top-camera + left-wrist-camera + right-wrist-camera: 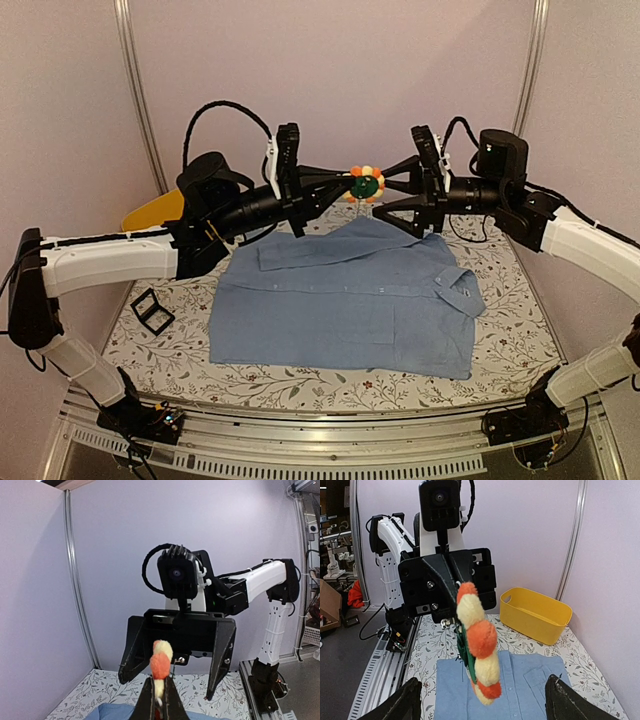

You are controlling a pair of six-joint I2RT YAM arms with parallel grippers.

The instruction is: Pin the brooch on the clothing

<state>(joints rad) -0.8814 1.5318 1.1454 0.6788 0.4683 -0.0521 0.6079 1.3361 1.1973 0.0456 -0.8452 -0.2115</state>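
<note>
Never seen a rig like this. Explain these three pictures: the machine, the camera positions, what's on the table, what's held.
Two robot arms, the left arm and the right arm, are bolted at the near edge of a flower-patterned table. One picture looks down from above and behind them; the other two come from a camera on each wrist, each facing the opposite arm. On it lie a light blue shirt and a small black box; a yellow basin stands far left. The left end effector is shut on an orange-yellow brooch, held in the air over the shirt's far edge. The right end effector faces it, open, gripping nothing.
</note>
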